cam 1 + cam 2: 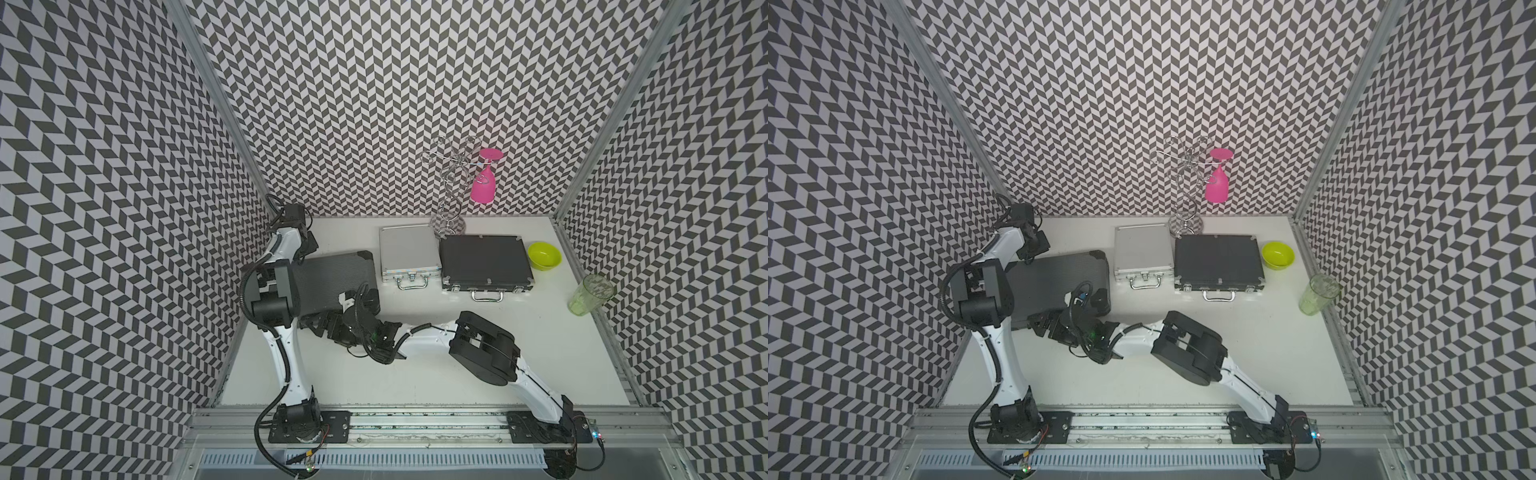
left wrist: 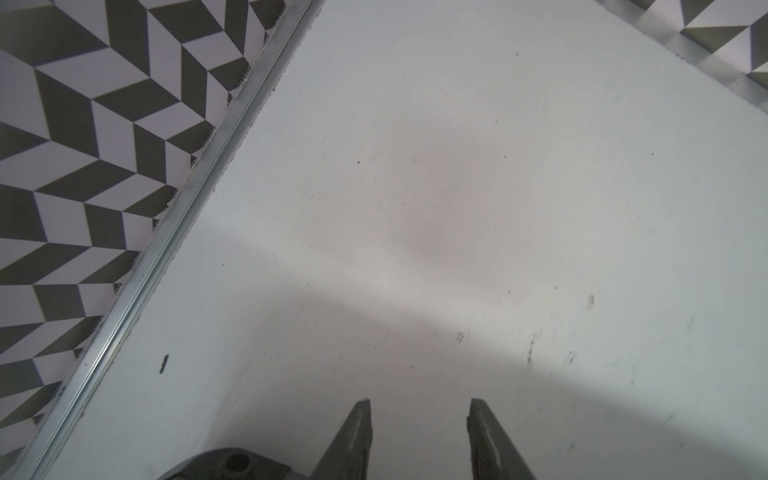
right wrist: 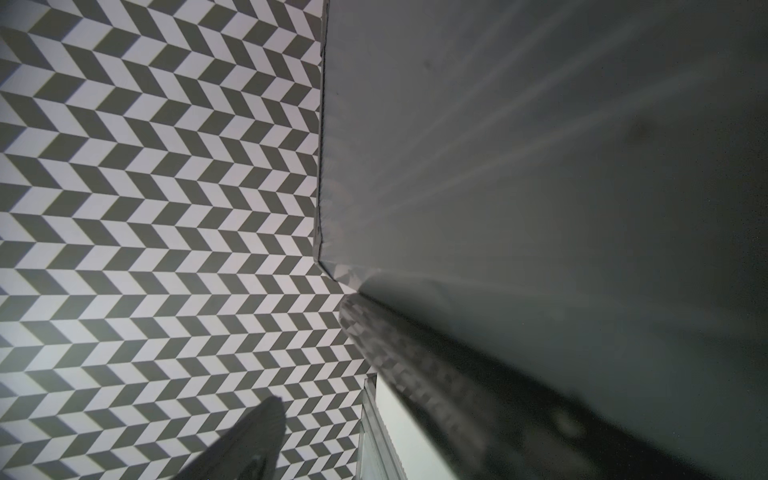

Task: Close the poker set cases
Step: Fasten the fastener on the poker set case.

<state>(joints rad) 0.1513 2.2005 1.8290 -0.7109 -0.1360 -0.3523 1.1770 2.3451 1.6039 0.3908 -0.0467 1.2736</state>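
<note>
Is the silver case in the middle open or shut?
Shut. In both top views the silver case lies flat with no raised lid or interior showing. Whether its latches are fastened is too small to tell.

White arm links (image 1: 296, 370), black joint housings (image 1: 486, 353), black corrugated cables (image 1: 243, 291), dark fingers (image 2: 353, 436).

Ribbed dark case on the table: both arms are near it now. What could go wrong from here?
1. The right hand sits at the near edge of the ribbed dark case; a push there could slide it into the silver case close beside it.
2. The left hand is partly shut over the table, holding nothing, so the case seems unbraced and might turn.
</note>
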